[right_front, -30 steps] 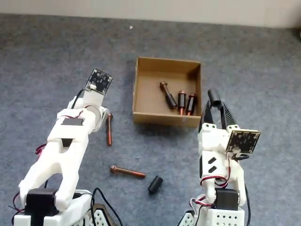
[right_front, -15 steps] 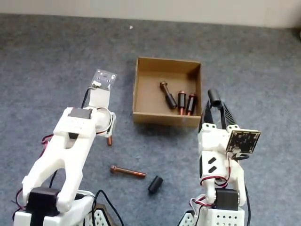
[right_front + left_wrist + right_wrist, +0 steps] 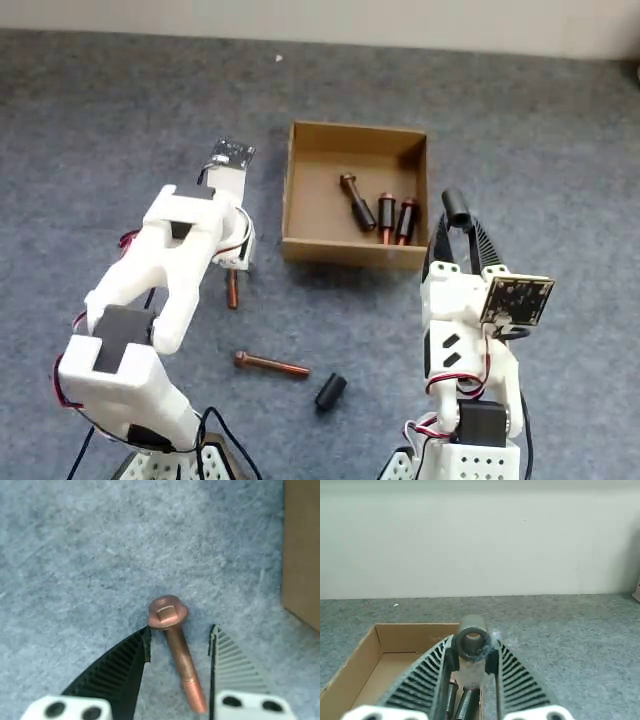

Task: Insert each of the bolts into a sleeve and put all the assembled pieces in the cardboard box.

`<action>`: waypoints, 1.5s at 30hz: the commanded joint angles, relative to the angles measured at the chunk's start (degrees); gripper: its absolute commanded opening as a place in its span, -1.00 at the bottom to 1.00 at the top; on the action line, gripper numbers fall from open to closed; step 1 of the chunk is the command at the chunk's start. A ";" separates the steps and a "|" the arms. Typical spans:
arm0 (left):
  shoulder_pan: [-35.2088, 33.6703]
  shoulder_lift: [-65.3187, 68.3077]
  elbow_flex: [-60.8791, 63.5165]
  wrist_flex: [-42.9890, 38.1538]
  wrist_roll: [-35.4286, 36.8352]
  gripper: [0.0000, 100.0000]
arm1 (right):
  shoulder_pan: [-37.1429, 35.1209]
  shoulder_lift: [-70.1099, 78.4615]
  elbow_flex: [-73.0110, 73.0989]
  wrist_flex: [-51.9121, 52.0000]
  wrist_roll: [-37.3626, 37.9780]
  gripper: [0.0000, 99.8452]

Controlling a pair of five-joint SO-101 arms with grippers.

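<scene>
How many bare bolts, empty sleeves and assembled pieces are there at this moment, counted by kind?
Bare bolts: 2, one between the open fingers of the left gripper, one farther off on the carpet.
Empty sleeves: 2, one held in the right gripper, one on the carpet.
Assembled pieces: 3, all in the cardboard box.
Total: 7.

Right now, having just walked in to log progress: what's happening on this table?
The left gripper, open, straddles a copper bolt lying on the grey mat beside the cardboard box. The right gripper holds a black sleeve up by the box's near right corner. Three assembled pieces lie in the box; a second bolt and a loose sleeve lie on the mat nearer the arms.
</scene>
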 commanded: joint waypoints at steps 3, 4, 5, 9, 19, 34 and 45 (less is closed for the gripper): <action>0.31 1.63 -4.09 -0.09 0.18 -0.93 | 0.31 -1.01 -3.65 -2.15 0.00 -0.99; 0.31 1.63 -4.09 -0.09 0.09 -0.97 | 0.31 -1.01 -3.65 -2.15 0.00 -0.99; 0.31 1.63 -4.09 0.00 0.09 -0.99 | 0.22 -1.01 -3.65 -2.15 0.00 -0.99; 0.22 0.22 -3.56 0.18 0.09 -0.99 | -1.54 -1.01 -3.65 -1.71 1.41 -0.99; -0.66 -19.74 15.25 -11.08 0.09 -0.99 | -19.12 -0.92 -3.82 9.36 16.62 -0.99; -5.14 -45.05 36.26 -25.49 0.44 -0.99 | -26.15 45.67 -38.37 39.69 19.08 -0.99; -7.25 -45.49 36.26 -25.49 0.53 -0.99 | -26.07 78.90 -61.32 56.04 19.43 -0.99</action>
